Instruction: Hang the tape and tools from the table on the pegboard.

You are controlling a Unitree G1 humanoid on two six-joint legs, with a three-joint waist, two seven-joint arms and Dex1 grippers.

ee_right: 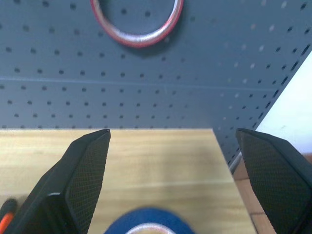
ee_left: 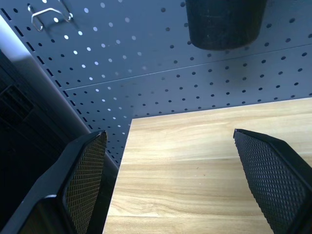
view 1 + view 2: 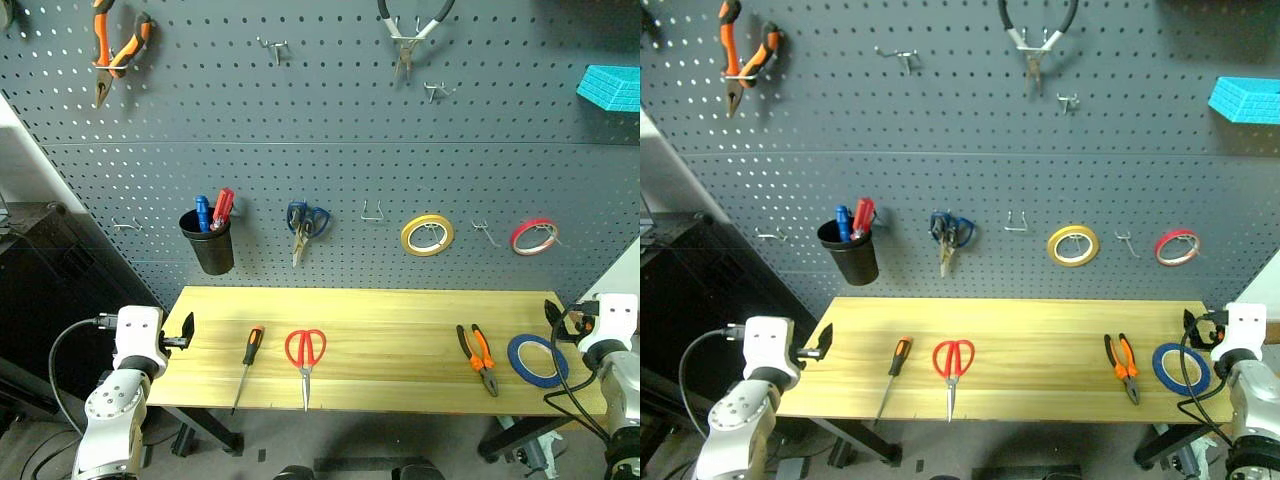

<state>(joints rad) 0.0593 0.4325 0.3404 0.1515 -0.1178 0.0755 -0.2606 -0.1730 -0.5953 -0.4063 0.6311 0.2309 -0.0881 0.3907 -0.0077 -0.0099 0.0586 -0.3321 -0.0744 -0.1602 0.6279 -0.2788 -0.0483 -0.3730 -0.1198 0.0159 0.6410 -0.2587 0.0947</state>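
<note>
Nearest the camera, left claw (image 3: 187, 330) sits at the left end of the worktop (image 3: 390, 320), fingers spread wide, nothing held; right claw (image 3: 551, 310) at the right end, same, wide open and empty, hanging just over the blue tape (image 3: 536, 358). Nothing hung yet: all four task items lie flat on the worktop, from left to right the screwdriver (image 3: 248, 362), red scissors (image 3: 305, 355), pliers (image 3: 477, 355), then blue tape near the right edge. Risks, as a judgement: the tape is thin and flat, so a level approach could push it off the near or right edge instead of pinching the wall; claw probably needs to tip down. The screwdriver is slim and could roll or slide under the fingers, and its tip runs close to the front edge. The scissors may swing open when lifted by one loop. On the pegboard (image 3: 330, 150) a miss at a hook drops the item behind or onto the worktop; bumping the yellow tape (image 3: 427, 234) or red tape (image 3: 534, 236) could knock them off. Counts: tapes 3 (1 on worktop, 2 hung); scissors 2 (red on worktop, blue scissors (image 3: 306, 225) hung); pliers 3 (1 on worktop, orange pair (image 3: 117, 52) and grey pair (image 3: 408, 35) hung); screwdriver 1; black cup (image 3: 209, 242) 1; empty hooks about 5, e.g. (image 3: 372, 212).
</note>
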